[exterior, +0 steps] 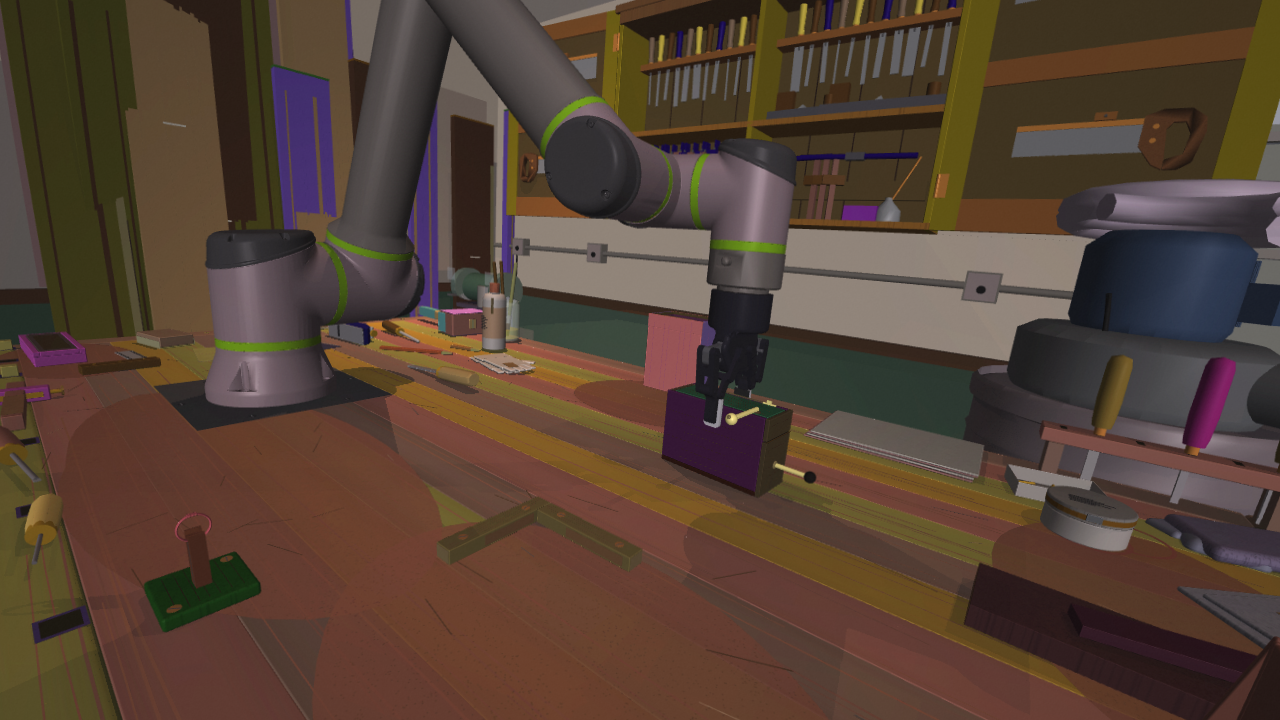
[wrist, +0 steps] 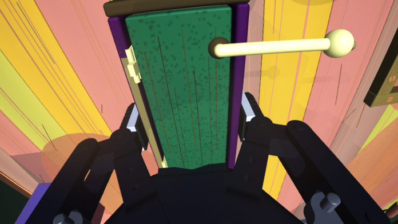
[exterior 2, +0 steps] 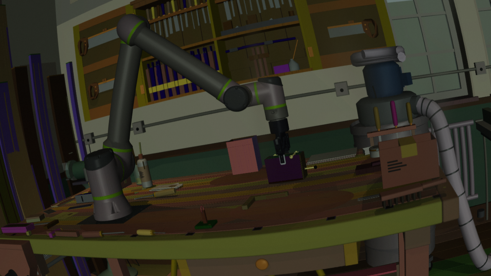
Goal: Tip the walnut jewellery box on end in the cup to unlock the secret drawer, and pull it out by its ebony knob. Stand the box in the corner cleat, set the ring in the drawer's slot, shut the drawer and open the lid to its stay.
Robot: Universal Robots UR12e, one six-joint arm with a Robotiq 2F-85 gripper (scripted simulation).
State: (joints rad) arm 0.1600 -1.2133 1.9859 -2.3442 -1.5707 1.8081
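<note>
The jewellery box [exterior: 727,443] [exterior 2: 286,167] [wrist: 183,85], purple-sided with a green top, stands on the bench, its near end hidden under my wrist in the wrist camera. My gripper [exterior: 727,403] [exterior 2: 282,158] [wrist: 190,125] comes down from above with a finger on each long side of the box, gripping it. A pale peg with a ball end [wrist: 281,45] [exterior: 743,415] sticks out of the top. A thin rod with a black knob [exterior: 795,473] [exterior 2: 311,167] projects from the box's end. The ring [exterior: 193,525] sits on a post on a green stand [exterior: 202,587] at the near left.
The L-shaped corner cleat [exterior: 540,531] [exterior 2: 262,198] lies on the bench in front of the box. A pink block [exterior: 673,351] [exterior 2: 243,155] stands just behind it. A grey board [exterior: 900,441] lies to the right, with a round tin [exterior: 1088,518] and a large machine beyond.
</note>
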